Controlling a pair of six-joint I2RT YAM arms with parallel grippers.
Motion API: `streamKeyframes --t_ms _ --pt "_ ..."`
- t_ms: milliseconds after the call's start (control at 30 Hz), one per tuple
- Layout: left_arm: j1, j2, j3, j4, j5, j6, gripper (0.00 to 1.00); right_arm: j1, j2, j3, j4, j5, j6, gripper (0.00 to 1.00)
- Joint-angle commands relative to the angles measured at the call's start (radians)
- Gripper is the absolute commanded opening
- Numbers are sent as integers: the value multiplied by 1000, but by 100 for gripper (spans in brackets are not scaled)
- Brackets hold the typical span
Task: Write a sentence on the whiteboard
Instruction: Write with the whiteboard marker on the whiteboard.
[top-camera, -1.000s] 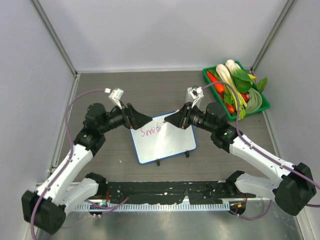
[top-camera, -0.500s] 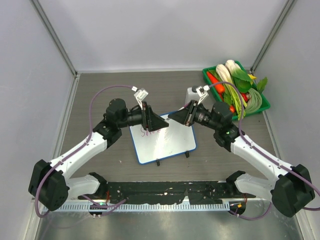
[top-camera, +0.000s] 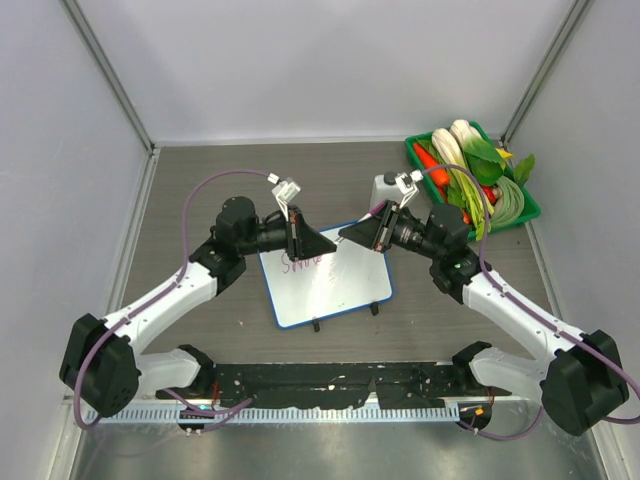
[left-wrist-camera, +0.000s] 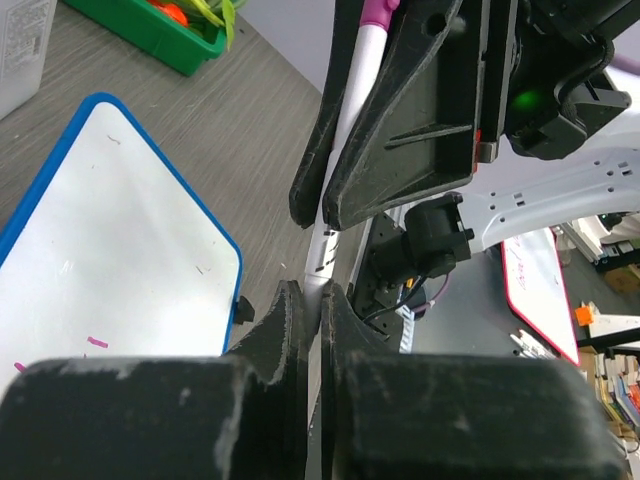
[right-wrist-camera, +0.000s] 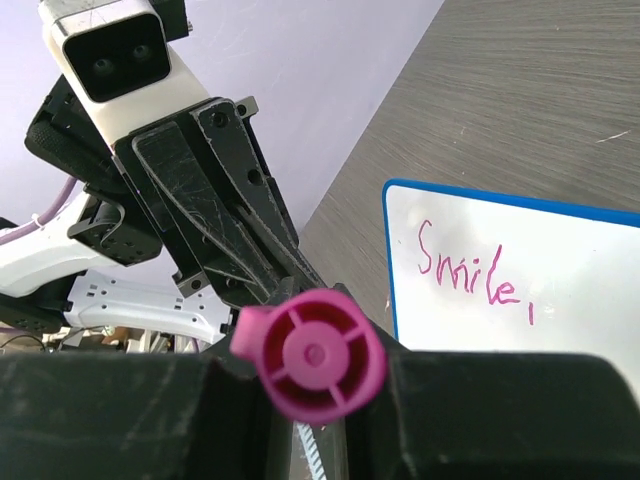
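The whiteboard (top-camera: 330, 292) lies on the surface (top-camera: 200, 180), and both claws meet high above its far edge. The right claw (top-camera: 354, 234) is closed on a marker (right-wrist-camera: 312, 354), gripping it near the magenta end, which points into its own wrist camera; the left claw (left-wrist-camera: 313, 300) is closed almost fully on the white barrel at the other end of the same marker. Two claws on one pen suggest, I think, a handover or the pulling of a cap; which of the two I cannot tell. The sentence (right-wrist-camera: 466, 274) is only begun: "Smile," stands at the far left corner of the whiteboard and the rest is bare, so most of the writing remains. A green tray (top-camera: 527, 212) of vegetables sits well apart, beyond the far right corner of the whiteboard.
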Motion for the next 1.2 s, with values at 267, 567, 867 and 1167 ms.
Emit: streamKeyframes --t_ms 267,567,867,1167 --pt "-5 -75 35 -51 17 36 0 -4 -45 44 23 -71 -78 43" --pt "-6 -87 26 -19 35 8 0 -4 -24 22 113 -118 -3 70" --pt "-6 -83 10 10 36 -6 0 -1 45 -21 282 -187 101 42" --pt "-6 -84 4 -1 29 -1 0 2 60 -19 262 -226 72 26"
